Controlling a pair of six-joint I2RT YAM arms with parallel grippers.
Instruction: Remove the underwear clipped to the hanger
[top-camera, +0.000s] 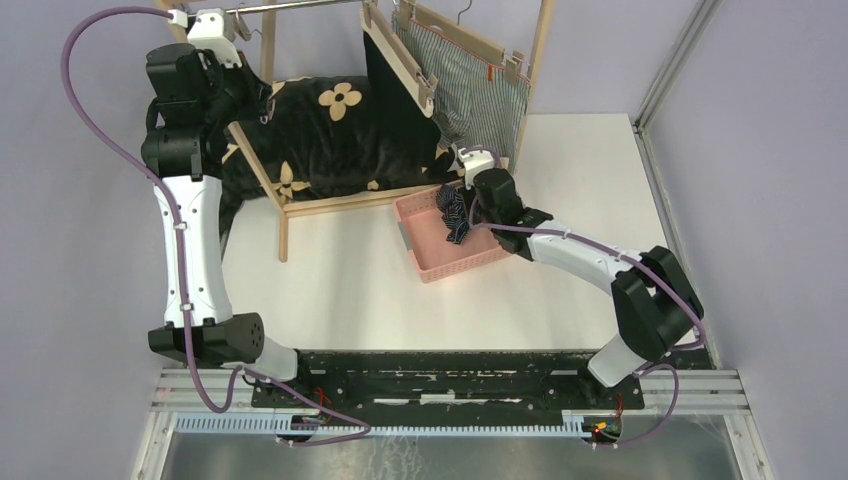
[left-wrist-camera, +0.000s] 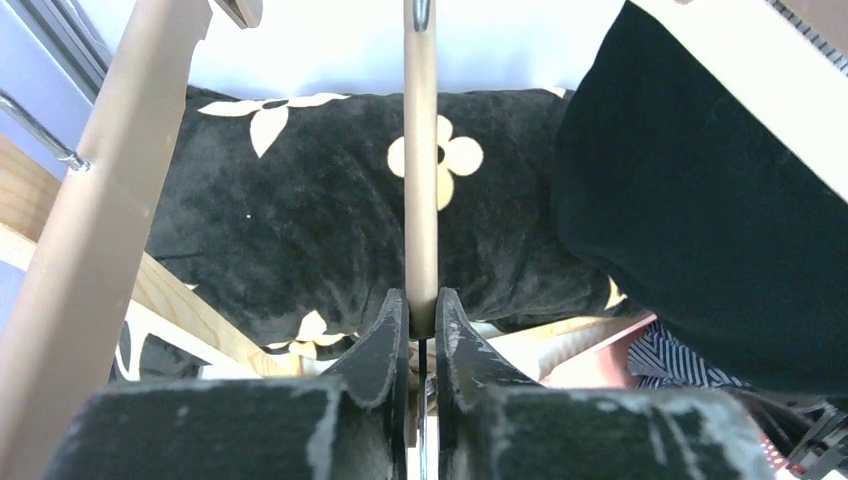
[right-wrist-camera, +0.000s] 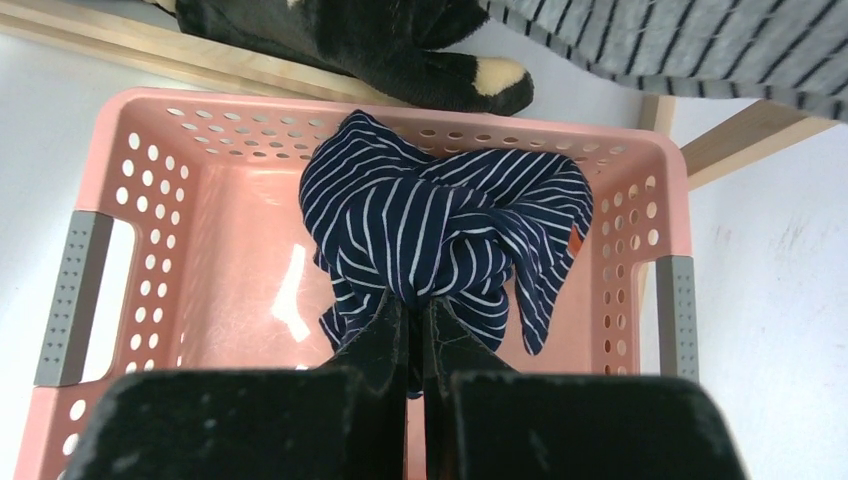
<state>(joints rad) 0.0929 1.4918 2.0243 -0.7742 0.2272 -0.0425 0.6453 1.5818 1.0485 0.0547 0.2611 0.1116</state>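
My right gripper (top-camera: 462, 218) is shut on the navy underwear with thin pale stripes (top-camera: 453, 212), bunched low inside the pink basket (top-camera: 425, 215). The right wrist view shows the gripper (right-wrist-camera: 415, 305) pinching that navy cloth (right-wrist-camera: 440, 225) over the basket floor (right-wrist-camera: 240, 270). The black underwear (top-camera: 392, 85) and the grey-and-white striped underwear (top-camera: 478, 95) hang clipped to wooden hangers on the rack. My left gripper (top-camera: 258, 98) is up at the rack, and in the left wrist view it (left-wrist-camera: 421, 312) is shut on a bare wooden hanger bar (left-wrist-camera: 421, 180). The black underwear (left-wrist-camera: 700, 200) hangs to its right.
A black floral-patterned blanket (top-camera: 330, 135) lies under the wooden rack (top-camera: 340, 205), whose metal rail (top-camera: 300, 6) runs along the top. The rack's slanted leg (left-wrist-camera: 100, 200) is close on my left gripper's left. A wall edge (top-camera: 670, 70) stands at the right.
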